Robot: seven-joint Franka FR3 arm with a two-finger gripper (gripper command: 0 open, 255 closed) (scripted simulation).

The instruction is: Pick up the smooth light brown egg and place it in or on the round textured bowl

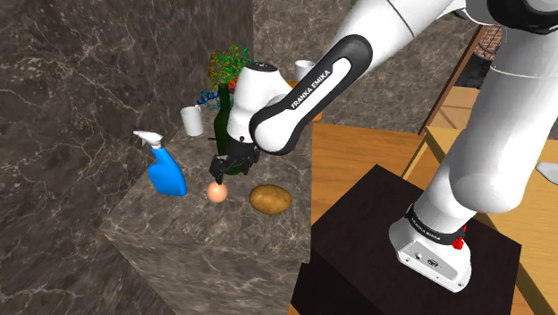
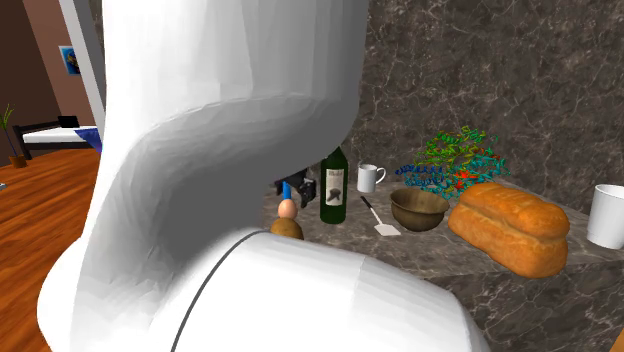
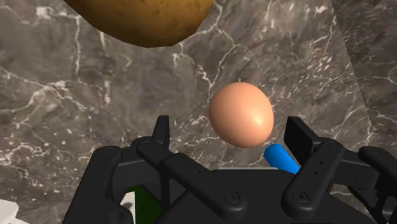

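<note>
The light brown egg (image 1: 215, 191) lies on the dark marble counter (image 1: 206, 246), between a blue spray bottle (image 1: 166, 172) and a brown potato (image 1: 269, 199). My black gripper (image 1: 221, 174) hangs just above the egg. In the wrist view the gripper (image 3: 229, 135) is open, and the egg (image 3: 242, 114) sits between the fingers (image 3: 161, 132) without touching either of them. The round brown bowl (image 2: 419, 210) stands further along the counter, past a green wine bottle (image 2: 333, 187). The egg (image 2: 287, 208) shows beside that bottle, behind the potato (image 2: 287, 229).
A white spatula (image 2: 380, 218) lies by the bowl, with a bread loaf (image 2: 510, 225) and a white cup (image 2: 607, 215) beyond it. A white mug (image 2: 369, 178) and a colourful plant (image 2: 455, 160) stand against the marble wall. The potato (image 3: 140, 19) lies close ahead of the gripper.
</note>
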